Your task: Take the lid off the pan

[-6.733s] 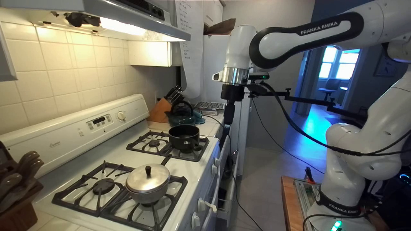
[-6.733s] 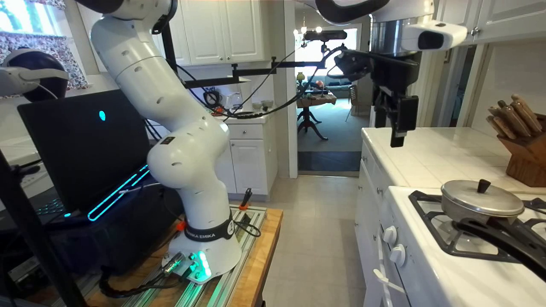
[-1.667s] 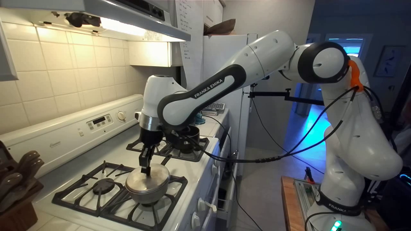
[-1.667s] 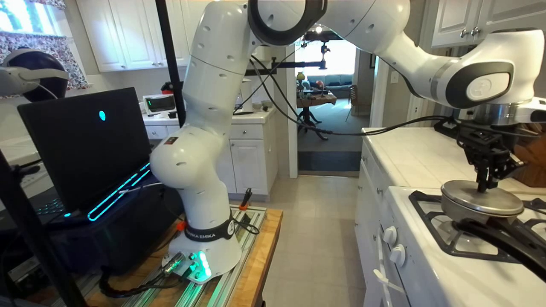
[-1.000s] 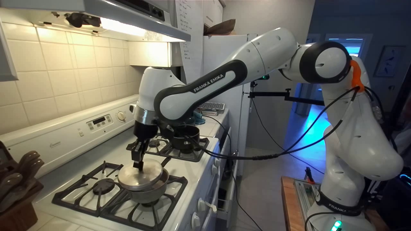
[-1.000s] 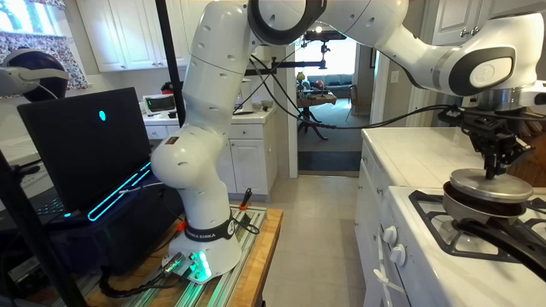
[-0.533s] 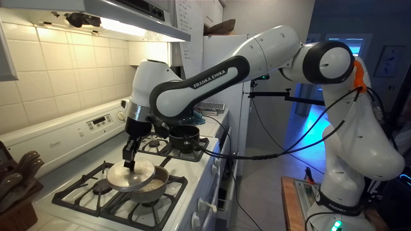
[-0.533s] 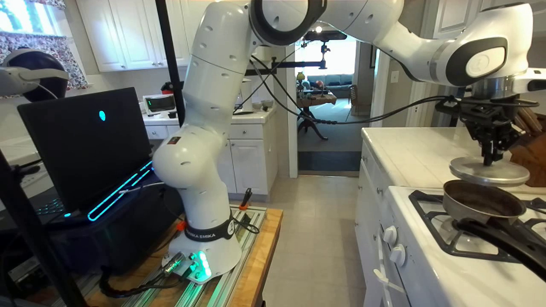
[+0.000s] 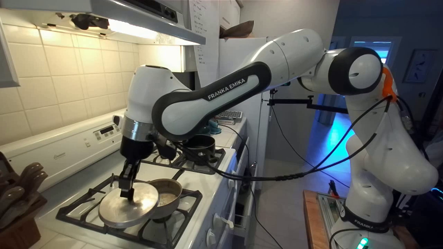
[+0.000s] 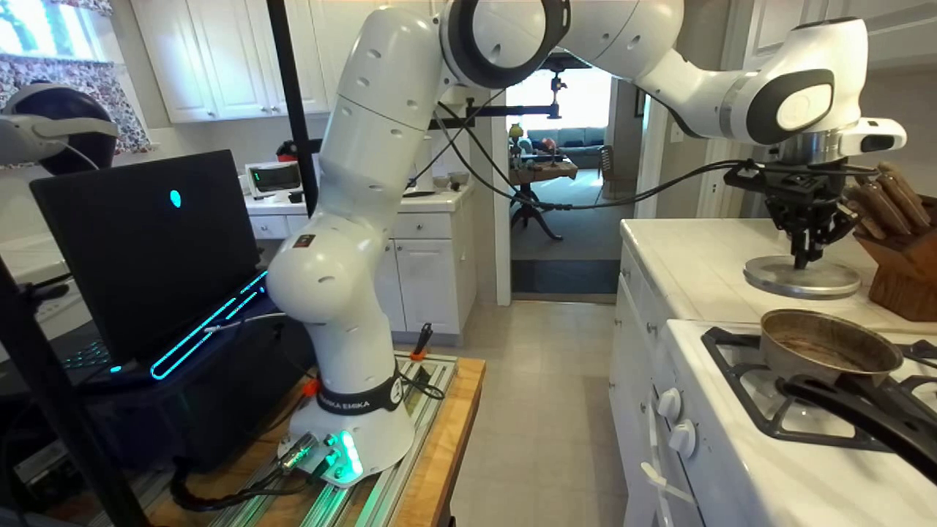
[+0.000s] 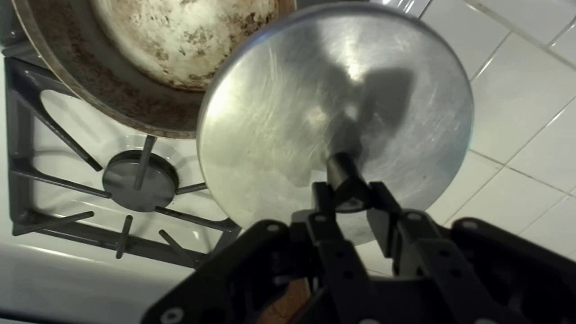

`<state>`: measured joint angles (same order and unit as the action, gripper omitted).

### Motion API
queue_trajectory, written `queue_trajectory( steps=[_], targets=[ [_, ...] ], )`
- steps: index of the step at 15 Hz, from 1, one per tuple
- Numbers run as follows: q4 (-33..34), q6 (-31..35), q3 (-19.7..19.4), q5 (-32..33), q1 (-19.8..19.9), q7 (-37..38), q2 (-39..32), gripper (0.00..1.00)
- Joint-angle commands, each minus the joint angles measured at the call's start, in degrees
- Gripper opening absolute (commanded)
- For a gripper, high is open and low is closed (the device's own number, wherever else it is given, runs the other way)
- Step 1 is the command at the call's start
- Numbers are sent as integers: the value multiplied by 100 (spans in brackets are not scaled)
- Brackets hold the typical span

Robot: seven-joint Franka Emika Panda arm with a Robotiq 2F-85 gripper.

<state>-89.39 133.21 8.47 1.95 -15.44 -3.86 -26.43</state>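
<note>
Lid (image 10: 802,282) is off the pan (image 10: 827,351) and hangs in the air, claw (image 11: 352,195) pinched tight round its dark knob (image 11: 343,175). Pan sits uncovered on the stove (image 10: 820,476) in both exterior views. In the wrist view the lid spans the stove-side edge of the worktop (image 10: 703,263) and hides a bit of the pan's rim; can't tell its height, or whether it overhangs the pan. Removal looks done; step in hand, my guess, is carrying the lid to a resting spot, probably on the worktop. To do it well: firm pinch, since a small knob gives little hold and a wide lid could tip or swing. Go slow and level, high enough to miss the pan. Bring the whole lid past the stove-side edge before going down, else it may land half on the stove. Aim inward of the front edge, with room to spare from the knife block (image 10: 904,274) at the back, near the stove-side corner. Lower until the rim sits flat all round, release, lift straight up.
</note>
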Motion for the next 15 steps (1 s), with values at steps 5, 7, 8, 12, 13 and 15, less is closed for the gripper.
queue_trajectory(
  steps=[5,7,8,12,13,15],
  targets=[
    [857,-491,118,343,-319,-64,-715,6],
    [1004,-534,144,341,-380,-107,-908,6],
    [1083,-546,157,325,-403,-127,-1003,6],
    [1337,-409,155,342,-509,-126,-1386,6],
    [1407,-379,145,355,-536,-121,-1476,6],
    [1519,-307,125,371,-596,-77,-1632,6]
  ],
)
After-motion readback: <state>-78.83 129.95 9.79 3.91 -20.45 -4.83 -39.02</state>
